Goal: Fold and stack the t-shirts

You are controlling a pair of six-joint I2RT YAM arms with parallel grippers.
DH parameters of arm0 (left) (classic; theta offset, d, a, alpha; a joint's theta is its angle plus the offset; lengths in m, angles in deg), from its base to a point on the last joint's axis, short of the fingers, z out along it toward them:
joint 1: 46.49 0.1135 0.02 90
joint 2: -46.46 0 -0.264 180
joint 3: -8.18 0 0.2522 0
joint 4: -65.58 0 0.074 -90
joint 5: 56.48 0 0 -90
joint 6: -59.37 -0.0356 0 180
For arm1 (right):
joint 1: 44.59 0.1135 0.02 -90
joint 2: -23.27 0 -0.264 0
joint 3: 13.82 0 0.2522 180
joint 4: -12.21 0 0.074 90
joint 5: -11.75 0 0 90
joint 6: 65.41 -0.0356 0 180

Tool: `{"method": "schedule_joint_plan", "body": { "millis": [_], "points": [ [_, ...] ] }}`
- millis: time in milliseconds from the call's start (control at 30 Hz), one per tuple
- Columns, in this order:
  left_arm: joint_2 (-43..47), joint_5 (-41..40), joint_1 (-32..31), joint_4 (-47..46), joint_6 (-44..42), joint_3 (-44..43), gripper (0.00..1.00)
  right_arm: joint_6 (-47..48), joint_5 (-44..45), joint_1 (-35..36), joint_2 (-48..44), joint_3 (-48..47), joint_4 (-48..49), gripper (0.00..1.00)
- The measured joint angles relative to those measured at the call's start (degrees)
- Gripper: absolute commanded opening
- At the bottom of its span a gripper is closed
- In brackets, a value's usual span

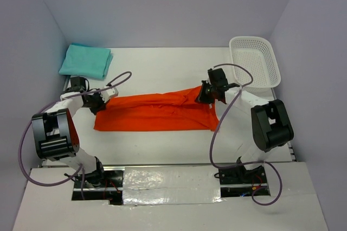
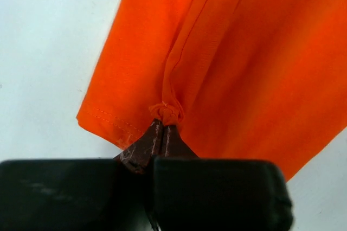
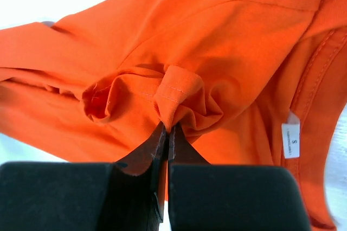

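Note:
An orange t-shirt lies stretched in a long folded band across the middle of the table. My left gripper is shut on its left end; the left wrist view shows a pinch of fabric between the fingertips. My right gripper is shut on the shirt's right end, lifted slightly; the right wrist view shows bunched hem in the jaws and a size label by the collar. A folded teal t-shirt lies at the back left.
A white mesh basket stands at the back right corner. Purple cables loop from both arms over the table near the shirt. Walls close the table at the left, back and right.

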Motion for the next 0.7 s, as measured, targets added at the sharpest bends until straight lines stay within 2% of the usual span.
{"method": "schedule_joint_plan", "body": {
  "millis": [200,233,267,300,333,367,400,433,467,500,533,567,600,700],
  "points": [
    [0.59,-2.16,0.0,-0.92,-1.68,1.95,0.0,-0.39,-0.87,0.85,-1.25,3.82,1.9,0.01],
    [0.59,-2.64,-0.02,-1.4,-1.66,1.95,0.0,-0.44,-1.07,0.98,-1.25,4.28,1.92,0.05],
    [0.57,-3.04,-0.02,-1.81,-1.66,1.95,0.03,-0.52,-1.33,1.11,-1.14,4.55,1.9,0.2],
    [0.48,-3.23,-0.02,-2.16,-1.73,1.9,0.16,-0.68,-1.62,1.16,-1.05,4.74,1.92,0.26],
    [0.35,-3.39,-0.02,-2.16,-2.05,1.73,0.22,-0.68,-1.81,1.25,-0.96,4.83,1.86,0.3],
    [0.07,-3.48,-0.02,-1.92,-2.71,1.4,0.27,-0.48,-1.97,1.27,-0.92,4.87,1.77,0.41],
    [-0.13,-3.74,-0.02,-1.77,-3.04,1.14,0.34,-0.39,-1.99,1.27,-0.85,4.92,1.62,0.46],
    [-0.28,-4.11,0.0,-1.49,-3.26,0.81,0.36,0.04,-1.9,1.27,-0.85,5.09,1.57,0.52],
    [-0.33,-4.46,0.04,-1.33,-3.26,0.52,0.39,0.33,-1.86,1.27,-0.96,5.38,1.42,0.54],
    [-0.33,-4.87,0.2,-1.31,-3.02,0.2,0.42,0.74,-1.68,1.27,-1.27,6.08,1.49,0.56],
    [-0.33,-5.18,0.48,-1.11,-2.84,-0.39,0.49,0.98,-1.38,1.27,-2.03,7.1,1.14,0.56],
    [-0.33,-5.42,0.9,-0.96,-2.45,-1.31,0.62,1.38,-1.01,1.27,-3.26,8.41,0.57,0.56],
    [-0.33,-5.42,1.42,-0.61,-1.73,-2.64,0.98,1.86,-0.52,1.27,-5.01,9.68,-0.66,0.55],
    [-0.76,-2.6,2.82,4.39,0.66,-12.63,0.98,3.48,-0.17,1.25,-12.15,11.96,-3.58,0.45]
  ]
}}
